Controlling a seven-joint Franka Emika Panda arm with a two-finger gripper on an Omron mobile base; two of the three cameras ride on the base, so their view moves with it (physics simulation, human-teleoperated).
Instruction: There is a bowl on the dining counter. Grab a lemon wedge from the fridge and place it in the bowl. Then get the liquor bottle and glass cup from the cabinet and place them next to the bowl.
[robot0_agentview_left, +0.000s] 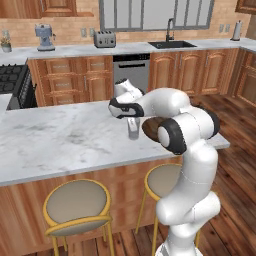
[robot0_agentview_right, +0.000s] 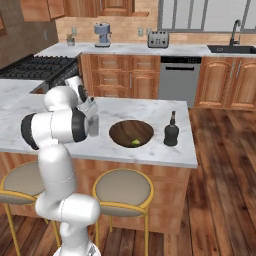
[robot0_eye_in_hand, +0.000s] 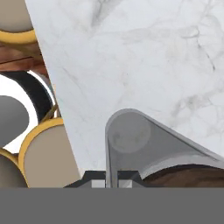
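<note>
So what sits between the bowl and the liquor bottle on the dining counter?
Nothing: in the right base view a bare strip of the dining counter separates the bowl from the liquor bottle, which stands upright and clear of the bowl's rim.

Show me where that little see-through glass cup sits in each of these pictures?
Left base view: glass cup, centre, under the gripper.
Right base view: left of centre, beside the bowl.
Hand view: bottom centre, seen from above.
Shared landmark: the dark brown bowl.

Arm hides most of the bowl (robot0_agentview_left: 148, 127); fingers (robot0_eye_in_hand: 112, 183) cut off by edge
</note>
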